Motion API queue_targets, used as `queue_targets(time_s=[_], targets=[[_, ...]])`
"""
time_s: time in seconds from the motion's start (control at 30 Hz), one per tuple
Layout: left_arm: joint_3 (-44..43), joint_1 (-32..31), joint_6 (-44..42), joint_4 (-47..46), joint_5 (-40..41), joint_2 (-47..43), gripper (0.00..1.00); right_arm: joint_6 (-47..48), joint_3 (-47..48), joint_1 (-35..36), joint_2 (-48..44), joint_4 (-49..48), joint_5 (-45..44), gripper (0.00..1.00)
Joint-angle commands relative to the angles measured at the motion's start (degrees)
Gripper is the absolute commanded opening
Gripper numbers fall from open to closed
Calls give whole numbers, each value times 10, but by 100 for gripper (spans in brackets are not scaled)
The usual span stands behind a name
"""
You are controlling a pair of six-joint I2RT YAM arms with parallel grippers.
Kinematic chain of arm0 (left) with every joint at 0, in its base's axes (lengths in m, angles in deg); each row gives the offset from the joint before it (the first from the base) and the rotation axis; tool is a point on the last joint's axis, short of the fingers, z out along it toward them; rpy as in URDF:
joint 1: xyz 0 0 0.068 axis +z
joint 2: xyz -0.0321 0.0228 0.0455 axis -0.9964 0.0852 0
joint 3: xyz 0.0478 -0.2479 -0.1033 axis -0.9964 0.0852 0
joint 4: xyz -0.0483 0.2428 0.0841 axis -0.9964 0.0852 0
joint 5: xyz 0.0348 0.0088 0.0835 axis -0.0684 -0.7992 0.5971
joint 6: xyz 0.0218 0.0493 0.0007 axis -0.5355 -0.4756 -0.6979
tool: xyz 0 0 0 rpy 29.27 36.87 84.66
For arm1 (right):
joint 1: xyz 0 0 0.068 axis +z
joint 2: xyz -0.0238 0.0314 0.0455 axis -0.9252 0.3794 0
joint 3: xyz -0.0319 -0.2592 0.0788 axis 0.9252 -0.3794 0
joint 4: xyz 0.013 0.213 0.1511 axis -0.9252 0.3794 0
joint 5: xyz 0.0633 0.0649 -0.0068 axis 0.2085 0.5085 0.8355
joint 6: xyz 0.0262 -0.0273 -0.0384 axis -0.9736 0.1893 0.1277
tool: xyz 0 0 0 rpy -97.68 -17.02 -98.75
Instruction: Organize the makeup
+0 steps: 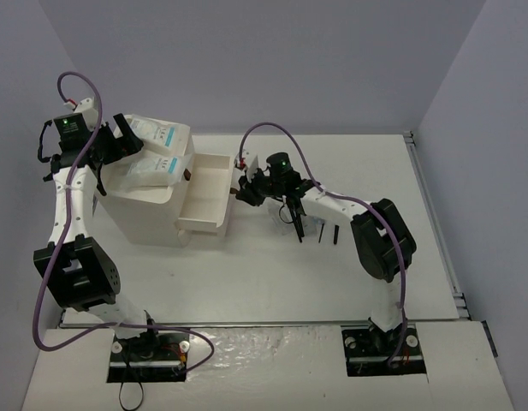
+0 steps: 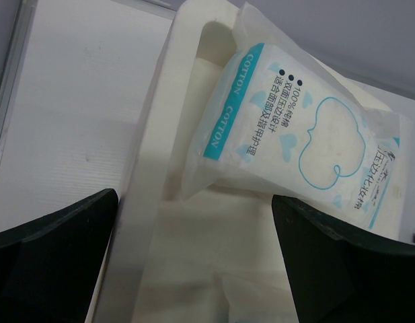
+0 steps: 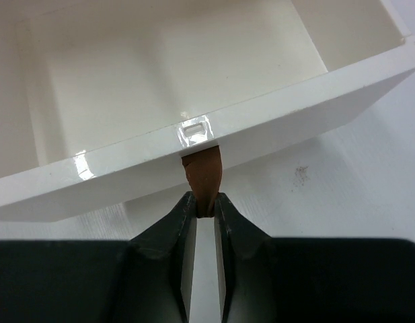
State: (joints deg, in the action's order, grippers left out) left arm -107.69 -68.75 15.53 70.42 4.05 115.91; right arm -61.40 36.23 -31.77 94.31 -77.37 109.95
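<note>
White is the colour of nearly everything here: the table (image 1: 272, 282), the box (image 1: 144, 210) at 9 o'clock on it, and the drawer (image 1: 204, 193) that juts open from the box toward 3 o'clock. Two flat packets (image 1: 161, 150) with teal-blue print lie in the shallow tray on top of the box, one toward 12 o'clock, the other just beside it toward 6 o'clock. In the left wrist view one packet (image 2: 294, 134) leans tilted against the tray's rim, the word COTTON along its edge. The left gripper (image 1: 118, 141) hovers at the 9 o'clock side of these packets, its fingers (image 2: 52, 256) spread wide and touching nothing. The right gripper (image 1: 246, 190) sits at the 3 o'clock face of the drawer, clenched on the small red-brown knob (image 3: 204, 178), which is pinched between both fingers (image 3: 167, 235). The drawer's inside shows only bare white walls in the right wrist view. Thin black brushes (image 1: 335, 233) lie on the table at 3 o'clock from the drawer, near the right arm and well apart from the box; other small pieces beside them are too tiny to make out.
</note>
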Motion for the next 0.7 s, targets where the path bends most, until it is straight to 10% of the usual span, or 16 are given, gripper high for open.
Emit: queue_targets(time_s=[0.0, 0.33, 0.67], targets=[[-18, -2, 6, -14, -10, -12, 97, 1, 13, -4, -58, -14, 0, 31], [-59, -2, -19, 25, 12, -41, 97, -67, -44, -22, -177, 24, -160, 73], [-88, -6, -32, 56, 51, -138, 97, -207, -171, -97, -316, 131, -477, 78]])
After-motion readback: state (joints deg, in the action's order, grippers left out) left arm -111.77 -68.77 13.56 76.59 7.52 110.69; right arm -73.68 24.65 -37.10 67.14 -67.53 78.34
